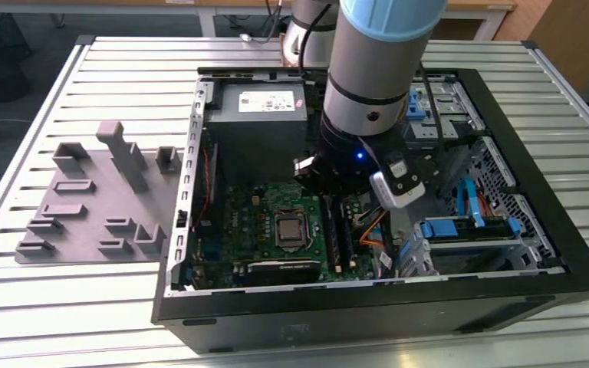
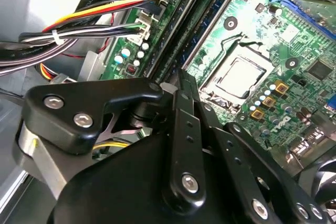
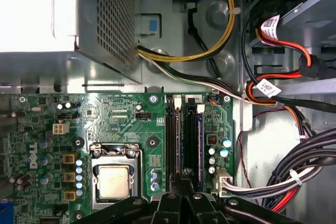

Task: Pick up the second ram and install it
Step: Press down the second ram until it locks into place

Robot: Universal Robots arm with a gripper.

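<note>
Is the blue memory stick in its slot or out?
In: the second ram stands on edge between the slot rails on the motherboard, below the gripper.

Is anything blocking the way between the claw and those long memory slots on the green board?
Nothing visible. The claw hangs right over the slots, and the cables lie off to the side of the board.

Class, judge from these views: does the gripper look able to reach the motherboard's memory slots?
Probably yes: the gripper hangs inside the open case right above the memory slots, and the cables run beside them, not across.
</note>
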